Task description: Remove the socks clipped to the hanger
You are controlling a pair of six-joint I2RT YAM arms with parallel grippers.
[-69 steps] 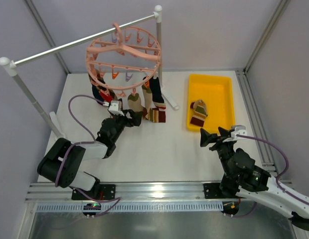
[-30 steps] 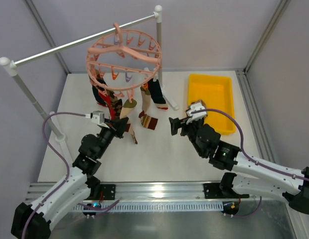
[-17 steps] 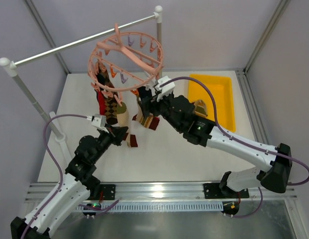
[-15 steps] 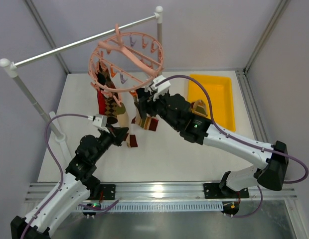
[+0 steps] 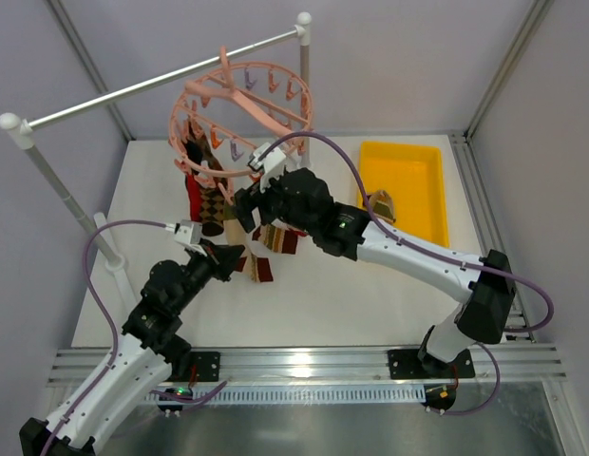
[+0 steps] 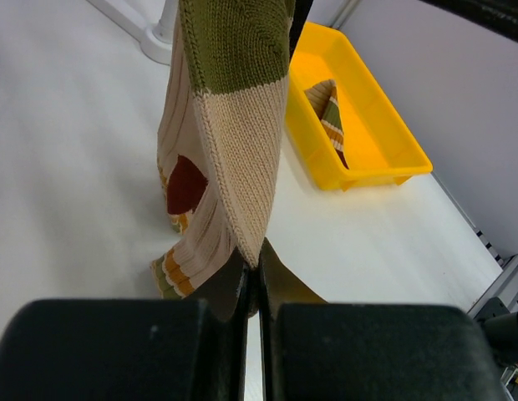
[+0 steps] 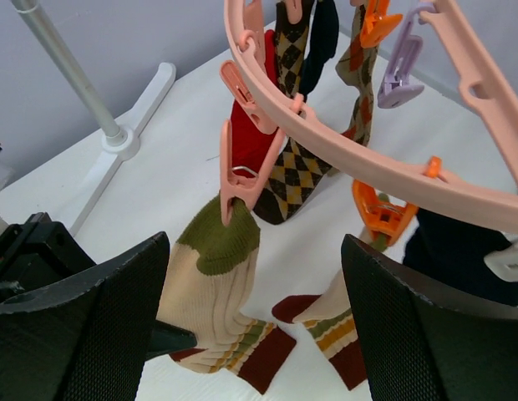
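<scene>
Hanging from the tilted hanger (image 7: 468, 200) by its olive toe, tan sock (image 7: 210, 292) (argyle socks (image 7: 297, 180) clipped beside it). Clamped tight on its lower edge, left gripper (image 6: 252, 288), arm stretched forward. Reaching across toward the hanger's rim, right gripper (image 7: 255, 241), jaws spread wide, empty.

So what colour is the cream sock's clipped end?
Olive green; the sock shows best in the right wrist view.

Lab test cell, grey walls (image 5: 399, 66), aluminium frame (image 5: 304, 359)
</scene>
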